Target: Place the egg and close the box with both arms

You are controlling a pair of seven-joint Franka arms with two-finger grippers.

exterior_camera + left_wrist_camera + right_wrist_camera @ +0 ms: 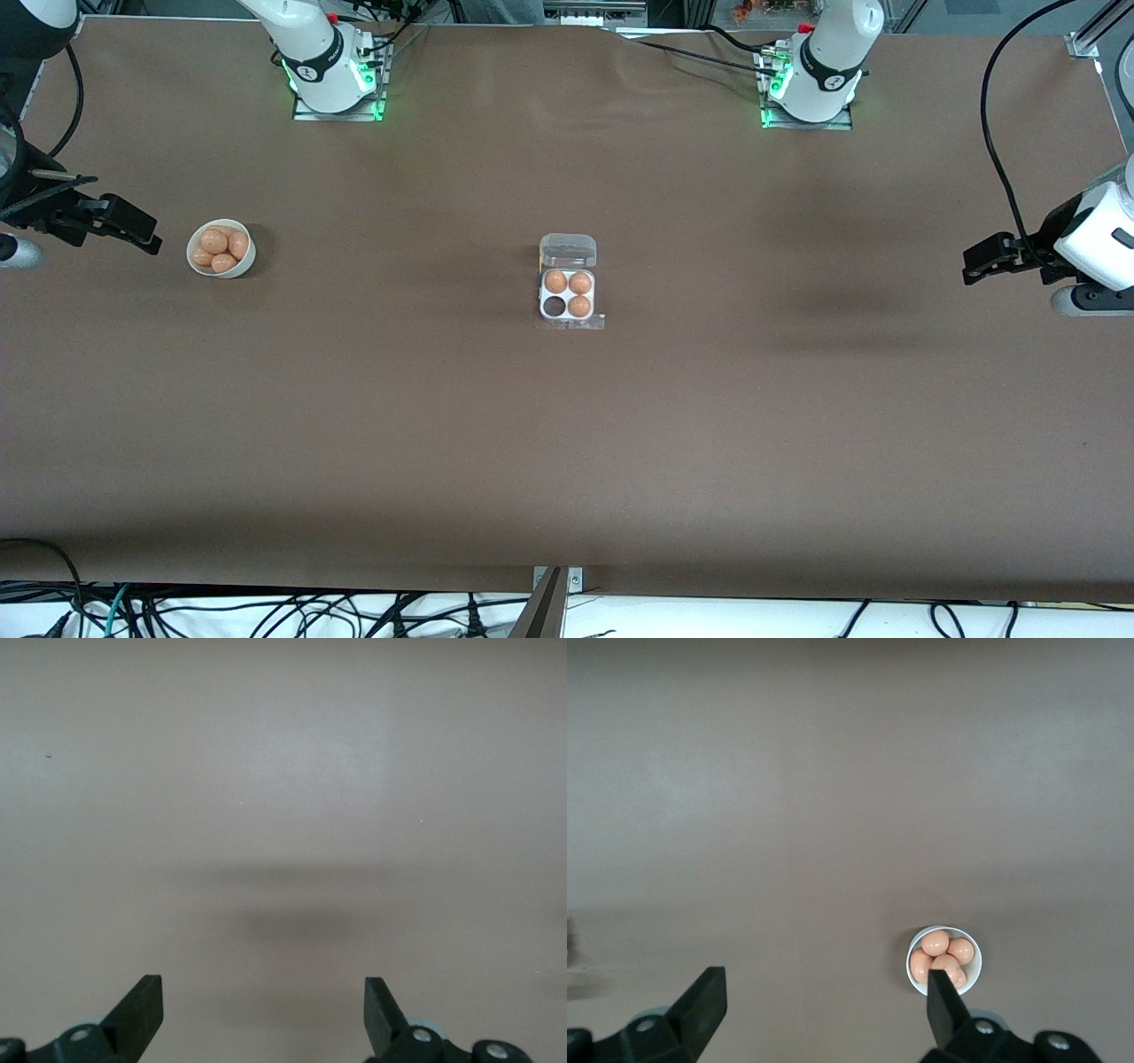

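Front view: the box (568, 292) is seen mid-bench, lid open, 3 eggs inside. More eggs (221, 249) are held in a bowl (197, 263). Left gripper (983, 264) and right gripper (142, 232) are held open, empty.

A robotics lab: two white arms (319, 62) bolted to a long brown-covered table (567, 443), green-lit bases (806, 115), loose black cables (266, 616) along its edge.

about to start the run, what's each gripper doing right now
left gripper: open, holding nothing, over bare table at the left arm's end.
right gripper: open, holding nothing, up beside the bowl of eggs.
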